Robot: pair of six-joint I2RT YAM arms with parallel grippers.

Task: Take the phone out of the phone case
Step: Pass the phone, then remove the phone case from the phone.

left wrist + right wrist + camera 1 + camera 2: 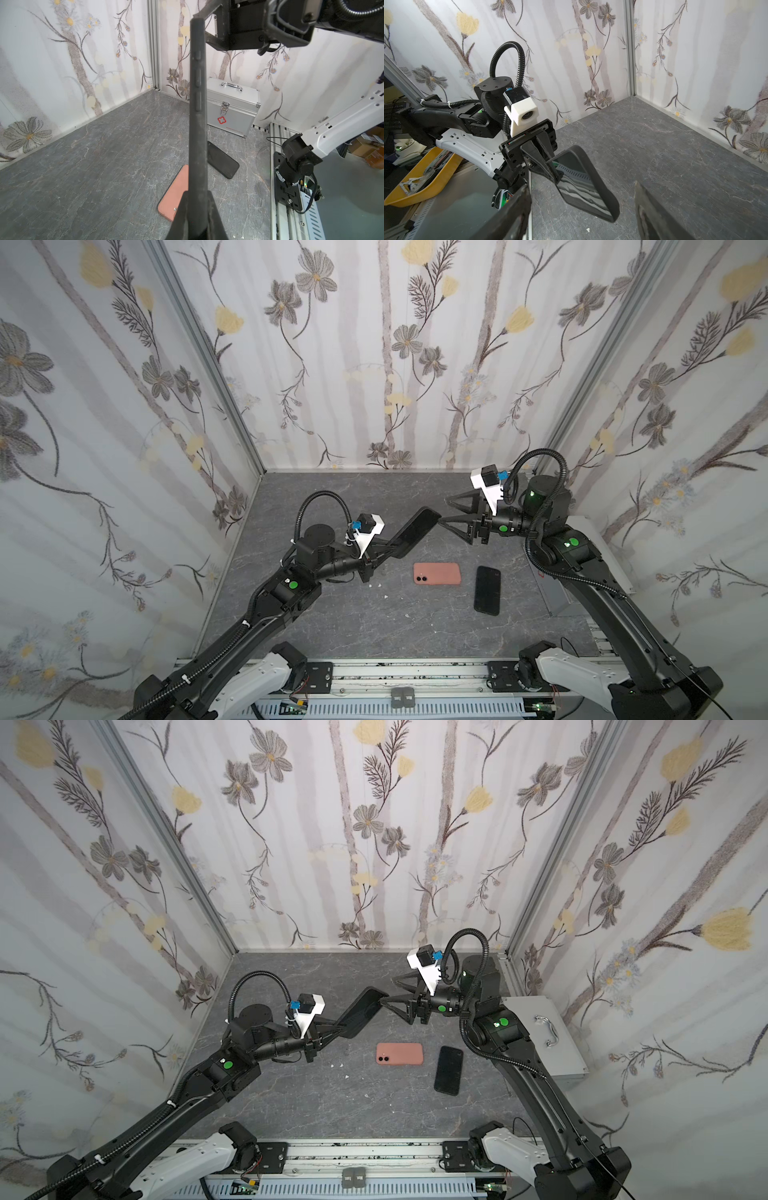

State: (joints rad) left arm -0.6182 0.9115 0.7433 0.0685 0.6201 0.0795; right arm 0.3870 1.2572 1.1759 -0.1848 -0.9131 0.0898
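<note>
A black phone in a black phone case [413, 533] [360, 1013] is held tilted in the air above the table. My left gripper [392, 549] [197, 193] is shut on its lower end. In the left wrist view the case [198, 104] shows edge-on with its side buttons. In the right wrist view its glossy screen [583, 182] faces me inside the case rim. My right gripper [444, 511] [388, 991] stands open at the phone's free upper end. Its fingers [521, 199] lie either side of that end with gaps, not touching it.
A pink cased phone [437, 573] [400, 1054] and a black phone [487, 590] [449, 1070] lie flat on the grey table [332, 614], below and right of the held one. A silver latched box [544, 1036] [232, 108] stands at the right wall. Flowered walls enclose three sides.
</note>
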